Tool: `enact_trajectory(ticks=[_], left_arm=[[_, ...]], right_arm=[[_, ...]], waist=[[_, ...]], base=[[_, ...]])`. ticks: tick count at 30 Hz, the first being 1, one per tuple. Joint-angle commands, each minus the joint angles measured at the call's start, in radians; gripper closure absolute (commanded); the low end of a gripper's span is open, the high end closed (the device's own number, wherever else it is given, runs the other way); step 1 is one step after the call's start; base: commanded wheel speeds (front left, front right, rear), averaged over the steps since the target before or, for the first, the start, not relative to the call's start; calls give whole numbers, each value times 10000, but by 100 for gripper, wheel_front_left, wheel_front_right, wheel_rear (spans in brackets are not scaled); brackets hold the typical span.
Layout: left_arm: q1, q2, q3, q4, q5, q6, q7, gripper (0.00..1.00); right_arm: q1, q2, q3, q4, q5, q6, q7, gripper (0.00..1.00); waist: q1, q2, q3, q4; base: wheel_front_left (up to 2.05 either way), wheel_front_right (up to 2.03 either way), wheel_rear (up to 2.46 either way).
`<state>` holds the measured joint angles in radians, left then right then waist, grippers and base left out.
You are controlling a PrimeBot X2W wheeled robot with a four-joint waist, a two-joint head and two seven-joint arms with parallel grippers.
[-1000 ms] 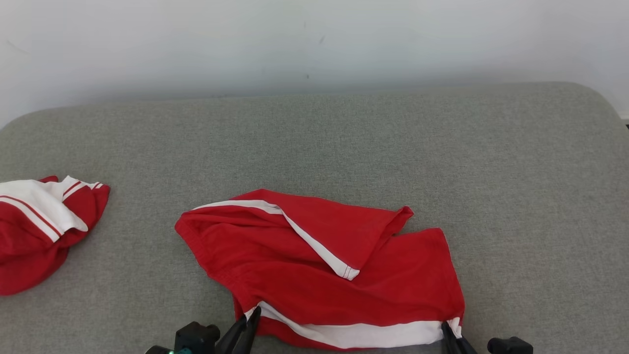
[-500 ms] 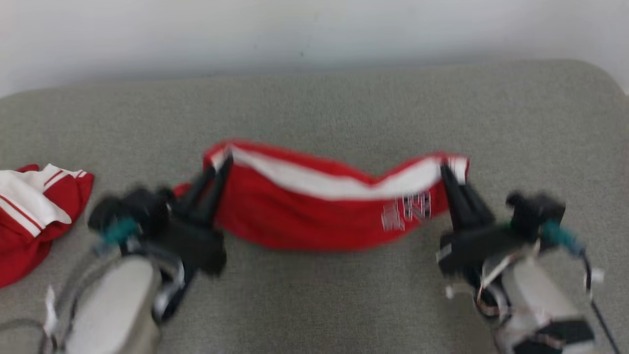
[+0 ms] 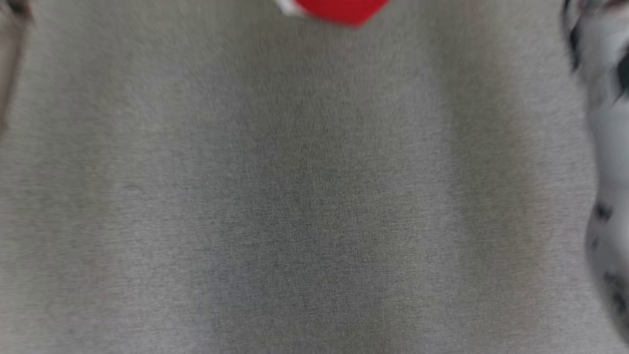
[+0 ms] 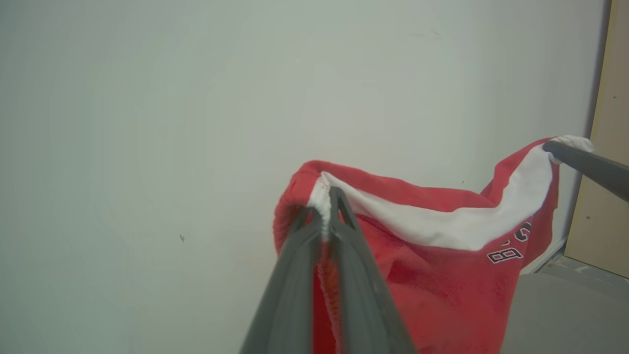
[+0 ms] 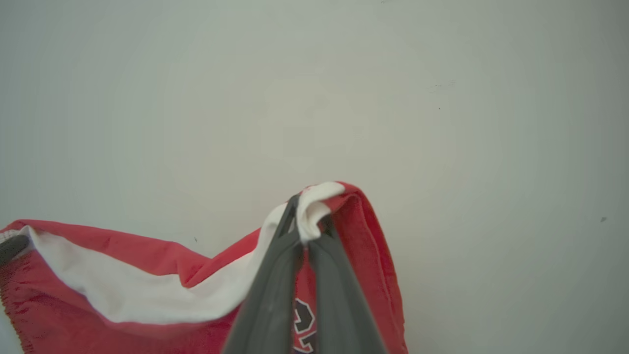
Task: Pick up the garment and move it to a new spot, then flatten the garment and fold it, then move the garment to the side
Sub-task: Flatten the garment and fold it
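**Red garment strung between both grippers in front of the wall**

The red fabric garment with a white band along its upper edge (image 4: 442,295) hangs spread between the two grippers, its band sagging in a shallow curve from one gripped corner to the other. Black-and-white printed numerals sit on the red cloth just below the band, toward the right-hand corner. The cloth below the band hangs in loose folds.

The left gripper (image 4: 329,206) has its two dark fingers pressed together on the left corner, with the white band's end pinched between the tips. The right gripper (image 5: 307,216) is likewise clamped on the opposite corner, where a small flap of white band curls over its fingertips. In the left wrist view the right gripper's finger reaches in from the right edge to that far corner.

In the blurred head view a small red tip of the garment (image 3: 339,10) shows at the top edge, above the grey woven fabric surface (image 3: 295,196); whether it touches the surface cannot be told. A pale, dark-spotted forearm (image 3: 609,147) lies along the right edge.

Behind the garment stands a plain pale wall (image 4: 147,123), and a beige wooden panel (image 4: 609,206) rises at the far right.
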<state>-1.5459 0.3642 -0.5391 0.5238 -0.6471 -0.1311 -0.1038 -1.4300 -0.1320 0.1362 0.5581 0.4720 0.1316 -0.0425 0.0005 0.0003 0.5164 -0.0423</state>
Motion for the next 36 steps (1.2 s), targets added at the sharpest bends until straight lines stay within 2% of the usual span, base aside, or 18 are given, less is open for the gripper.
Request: enact_trajectory(ticks=[1,8,15,22,29,33,36], left_arm=[[-386,72,-159,188,-59,17,51,100],[-2724,281,-876,1662,-640,19,-47,100],[-3693,615,-1806,2491,-1265,22,-362,100],[-4084,730,-2376,2973,-1789,25,-636,100],[-4063,844,-3148,3018,-2317,23,-990,100],[-3265,1024,-3393,2621,-2785,23,-1360,100],[-2261,1382,-3477,1960,-3143,20,-1540,100]], right_arm=[[-463,32,-50,205,-154,-21,69,100],[-3391,-8,-330,2048,-816,-21,69,100],[-4564,-118,-659,3774,-1300,-21,-438,100],[-4932,-62,-709,4660,-1317,-22,-795,100],[-4947,84,-323,5265,-1277,-22,-1016,100],[-4156,264,148,5294,-1037,-22,-1293,100],[-3148,326,672,4955,-581,-22,-1538,100]], waist=[[-5,-3,1519,-125],[-5,-3,1971,-335],[-5,-3,2027,-446],[-5,-3,2163,-470],[-5,-3,2166,-482],[-5,-3,1821,-470],[-5,-3,1382,-475]], base=[[0,0,0],[0,0,0],[0,0,0],[0,0,0],[0,0,0],[0,0,0],[0,0,0]])
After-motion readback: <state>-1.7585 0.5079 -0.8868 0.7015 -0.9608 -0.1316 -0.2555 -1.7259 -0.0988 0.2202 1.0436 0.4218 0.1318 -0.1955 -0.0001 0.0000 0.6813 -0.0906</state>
